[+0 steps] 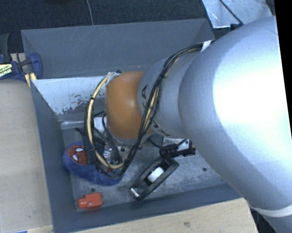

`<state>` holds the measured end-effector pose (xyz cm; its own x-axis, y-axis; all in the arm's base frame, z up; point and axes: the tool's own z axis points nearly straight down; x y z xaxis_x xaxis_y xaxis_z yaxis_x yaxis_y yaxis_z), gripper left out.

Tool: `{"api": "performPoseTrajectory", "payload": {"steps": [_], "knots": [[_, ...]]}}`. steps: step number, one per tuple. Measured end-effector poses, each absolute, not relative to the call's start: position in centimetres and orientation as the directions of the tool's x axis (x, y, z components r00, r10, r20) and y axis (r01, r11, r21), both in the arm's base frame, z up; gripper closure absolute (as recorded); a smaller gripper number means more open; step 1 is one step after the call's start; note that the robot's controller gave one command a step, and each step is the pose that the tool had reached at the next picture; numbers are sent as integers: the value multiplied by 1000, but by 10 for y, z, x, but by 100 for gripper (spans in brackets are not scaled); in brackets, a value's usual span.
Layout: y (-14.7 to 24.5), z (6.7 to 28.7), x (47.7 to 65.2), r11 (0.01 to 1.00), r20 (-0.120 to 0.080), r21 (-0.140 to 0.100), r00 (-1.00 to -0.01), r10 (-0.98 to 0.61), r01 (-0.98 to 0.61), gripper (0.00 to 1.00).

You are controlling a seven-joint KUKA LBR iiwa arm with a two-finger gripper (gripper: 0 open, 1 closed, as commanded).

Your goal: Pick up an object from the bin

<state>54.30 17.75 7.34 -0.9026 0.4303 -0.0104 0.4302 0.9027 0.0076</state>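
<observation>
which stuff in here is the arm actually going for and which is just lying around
In the job:
- gripper, low at the left of the bin
- red-and-blue Spider-Man toy, right beside and under the gripper

Lying about:
- red block, front left corner, apart from the gripper
- black tool, along the front wall, untouched

The place reads as a robotics lab or test cell: a big silver industrial arm point(229, 102), yellow and black cables point(89, 121) looped along its wrist, reaches into a scuffed grey metal bin point(54, 168) of mismatched small oddments point(89, 201), set on a plain pale surface point(150, 232).
</observation>
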Motion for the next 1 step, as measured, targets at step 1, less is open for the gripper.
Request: {"api": "performPoseTrajectory", "payload": {"steps": [1], "knots": [[165, 72, 586, 902, -2, 4, -902, 431, 431, 100]]}}
